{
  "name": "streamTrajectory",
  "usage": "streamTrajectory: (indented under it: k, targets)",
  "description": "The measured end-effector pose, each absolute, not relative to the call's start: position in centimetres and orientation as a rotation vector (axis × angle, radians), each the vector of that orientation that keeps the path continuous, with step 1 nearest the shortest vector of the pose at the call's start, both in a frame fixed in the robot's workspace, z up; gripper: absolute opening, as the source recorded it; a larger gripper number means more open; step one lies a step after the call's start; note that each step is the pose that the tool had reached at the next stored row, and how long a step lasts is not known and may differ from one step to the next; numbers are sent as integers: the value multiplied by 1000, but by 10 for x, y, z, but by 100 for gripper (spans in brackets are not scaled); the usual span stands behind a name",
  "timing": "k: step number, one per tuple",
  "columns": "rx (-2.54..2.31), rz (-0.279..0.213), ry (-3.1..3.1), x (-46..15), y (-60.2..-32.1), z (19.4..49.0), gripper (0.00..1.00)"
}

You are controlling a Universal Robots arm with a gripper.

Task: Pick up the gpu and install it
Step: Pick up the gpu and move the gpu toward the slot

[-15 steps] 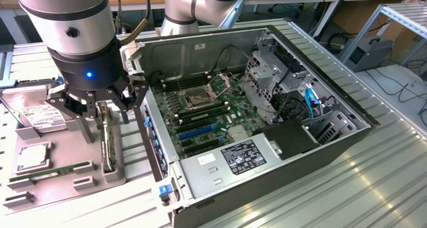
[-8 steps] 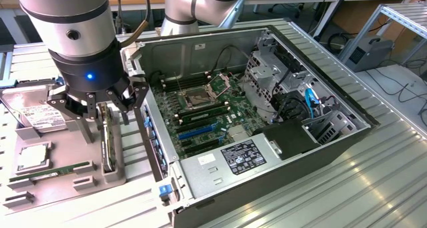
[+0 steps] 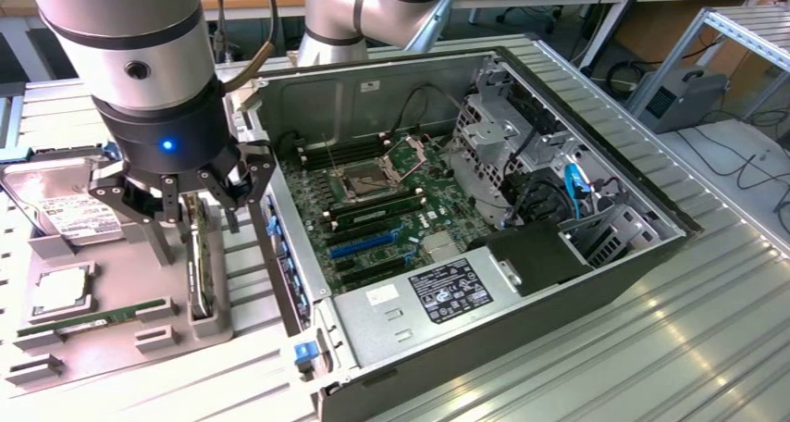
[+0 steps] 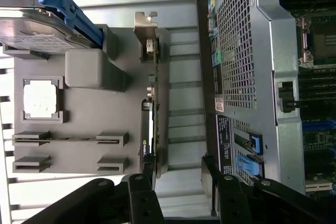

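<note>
My gripper (image 3: 195, 229) hangs with its jaws spread wide and nothing between them, right over the gpu (image 3: 198, 274); the card stands on its long edge in a slot of the grey holder (image 4: 89, 114), silvery bracket at the end away from the fingers in the wrist view. I judge the step in hand to be the approach for the grasp. From the wrist view the card lines up close to one finger (image 4: 142, 200) rather than midway, though the camera's angle may exaggerate that. To do this well I would centre the jaws across the card's thin faces, keep them square to its length, and close on the bare upper edge rather than on the bracket; a skewed grip could tilt the card in its slot.

Counting outward on the holder:
- one gpu
- one processor (image 4: 40, 99) in its square pocket
- one green memory stick (image 4: 68, 140) lying in a pair of supports, with a second pair beside it unfilled
- one hard drive (image 3: 62, 209) at the far end

Beyond, to the exterior view's right:
- one computer case (image 3: 358, 93), lying open
- one motherboard (image 3: 408, 209) inside it, on which I make out one blue slot (image 3: 364, 243); any others I cannot tell
</note>
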State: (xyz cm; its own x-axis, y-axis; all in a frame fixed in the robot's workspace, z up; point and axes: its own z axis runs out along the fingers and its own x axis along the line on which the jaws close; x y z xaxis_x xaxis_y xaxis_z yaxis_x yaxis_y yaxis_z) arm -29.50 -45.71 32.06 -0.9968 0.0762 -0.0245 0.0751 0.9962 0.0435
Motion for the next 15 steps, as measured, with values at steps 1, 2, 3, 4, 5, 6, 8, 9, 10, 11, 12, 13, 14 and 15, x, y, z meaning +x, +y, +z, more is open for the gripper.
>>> streamTrajectory:
  k: [1,2,3,4,5,6,8,9,10,11,12,13,14,15]
  targets:
    - [118,66,3113,-295,-457,320,48]
    - [118,66,3112,-295,-457,320,48]
    - [118,66,3113,-295,-457,319,48]
    - [118,66,3113,-295,-457,319,48]
    - [118,66,3113,-295,-457,319,48]
    - [118,66,3112,-295,-457,318,48]
    - [118,66,3113,-295,-456,318,48]
    - [118,66,3112,-295,-455,318,48]
    - [118,66,3112,-295,-454,317,48]
    - [118,65,3112,-295,-453,317,48]
    - [118,65,3112,-295,-452,317,48]
    - [118,65,3113,-295,-451,317,48]
    - [118,64,3112,-295,-449,317,48]
    - [118,64,3113,-295,-448,316,48]
